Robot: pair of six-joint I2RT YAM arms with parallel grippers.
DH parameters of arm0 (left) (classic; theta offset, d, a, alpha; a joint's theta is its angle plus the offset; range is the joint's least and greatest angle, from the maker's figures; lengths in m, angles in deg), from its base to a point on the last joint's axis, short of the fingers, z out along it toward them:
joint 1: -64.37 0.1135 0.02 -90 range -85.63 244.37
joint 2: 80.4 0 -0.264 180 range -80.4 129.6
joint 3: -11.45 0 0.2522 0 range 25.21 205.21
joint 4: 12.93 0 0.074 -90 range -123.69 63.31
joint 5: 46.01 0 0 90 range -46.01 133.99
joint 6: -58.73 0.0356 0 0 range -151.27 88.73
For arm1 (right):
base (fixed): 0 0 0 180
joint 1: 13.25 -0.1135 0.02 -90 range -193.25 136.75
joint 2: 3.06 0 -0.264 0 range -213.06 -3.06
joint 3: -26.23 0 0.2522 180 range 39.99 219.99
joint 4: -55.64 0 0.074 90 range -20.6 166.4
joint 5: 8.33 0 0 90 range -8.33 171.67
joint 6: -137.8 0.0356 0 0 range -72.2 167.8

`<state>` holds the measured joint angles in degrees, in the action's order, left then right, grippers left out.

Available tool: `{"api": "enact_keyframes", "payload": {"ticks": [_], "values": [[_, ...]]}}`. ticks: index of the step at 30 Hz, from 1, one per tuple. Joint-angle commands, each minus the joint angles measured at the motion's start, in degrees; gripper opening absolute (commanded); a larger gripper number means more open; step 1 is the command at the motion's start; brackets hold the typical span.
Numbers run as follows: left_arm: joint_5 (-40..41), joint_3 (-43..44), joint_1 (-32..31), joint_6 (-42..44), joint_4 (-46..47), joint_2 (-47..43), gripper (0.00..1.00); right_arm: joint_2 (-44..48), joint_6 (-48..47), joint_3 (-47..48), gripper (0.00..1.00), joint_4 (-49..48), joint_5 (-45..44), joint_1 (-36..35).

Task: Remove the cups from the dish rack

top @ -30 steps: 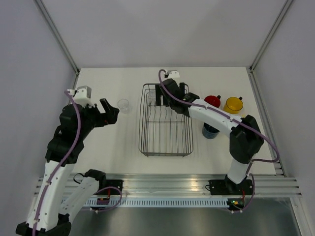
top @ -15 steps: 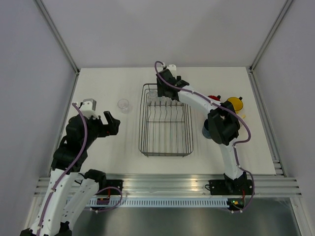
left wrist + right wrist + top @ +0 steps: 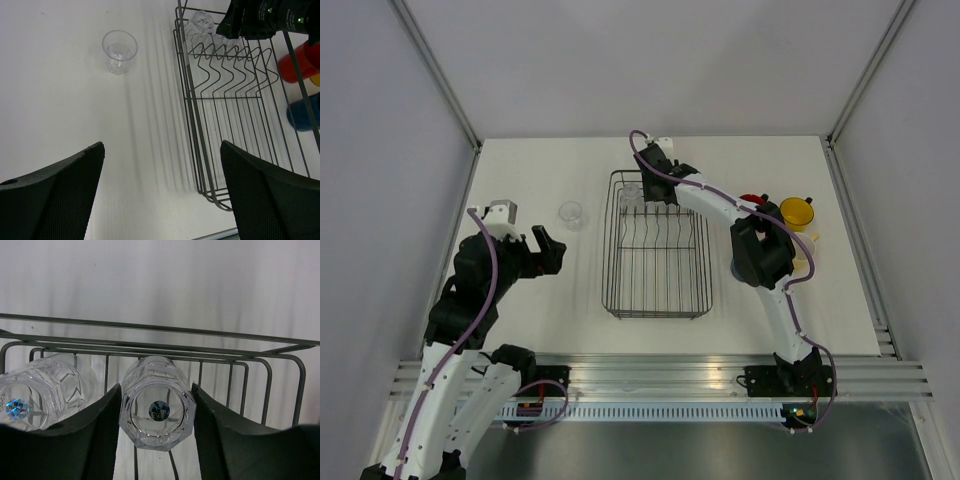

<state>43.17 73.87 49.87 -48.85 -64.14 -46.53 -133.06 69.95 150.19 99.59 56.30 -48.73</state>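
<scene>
Right wrist view makes the step plain: the right fingers (image 3: 95,440) stand on either side of a clear tumbler (image 3: 157,412), seen end-on against the far wall of the dish rack (image 3: 150,347). They hug its flanks with no gap to be seen, but I cannot tell whether they press on it yet. A second tumbler (image 3: 37,395) rests just beside it, on the left of this view (close enough to get nudged). The step in hand, I judge, is the grasp on this glass. The next move calls for a firm close, then a lift clear of the rack's rim wire and a carry out to the surface (image 3: 550,170) without dragging the neighbour.

Top external view shows nothing of that grip, because the right arm (image 3: 720,205) covers the spot. What it gives instead is the layout: a third tumbler (image 3: 571,213) upright on the surface left of the rack, with the red mug (image 3: 752,203) and yellow mug (image 3: 795,213) out on the right. Left wrist view adds a dark blue mug (image 3: 302,112) beside the rack, hidden from above by the arm. It also shows the left fingers (image 3: 55,190) spread wide with nothing between them, hanging over bare surface well apart from the two glasses in the rack
</scene>
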Motion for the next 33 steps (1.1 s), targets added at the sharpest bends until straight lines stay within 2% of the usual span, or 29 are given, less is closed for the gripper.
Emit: {"api": "enact_keyframes", "payload": {"ticks": [1,6,16,20,22,25,30,33], "values": [[-1.9,-0.15,-0.09,2.29,2.47,0.32,1.0,-0.35,-0.18,1.43,0.52,0.74,0.4,0.15],[-2.26,-0.24,-0.09,2.38,2.56,0.41,1.0,2.11,-0.71,0.73,0.42,0.39,-0.3,0.15],[-2.43,-0.24,-0.09,2.2,2.56,0.23,1.0,10.97,-2.46,-0.59,0.39,1.01,-1.0,0.15],[-3.04,-0.15,-0.09,1.94,2.74,0.15,1.0,15.2,-2.2,-1.82,0.38,1.18,1.89,0.15],[-4.18,-0.06,-0.09,1.68,3.0,-0.03,1.0,19.05,-1.94,-4.18,0.37,-0.65,5.05,0.15],[-6.73,0.29,-0.09,0.8,3.79,-0.03,1.0,25.28,-1.41,-10.16,0.34,-4.6,15.49,0.15],[-18.15,-0.14,-0.09,-1.57,7.21,0.49,1.0,34.09,1.48,-22.88,0.32,-16.82,36.74,0.15],[-25.53,-1.2,-0.09,-4.46,11.25,1.02,1.0,40.67,4.73,-29.65,0.32,-24.46,44.66,0.15]]}}
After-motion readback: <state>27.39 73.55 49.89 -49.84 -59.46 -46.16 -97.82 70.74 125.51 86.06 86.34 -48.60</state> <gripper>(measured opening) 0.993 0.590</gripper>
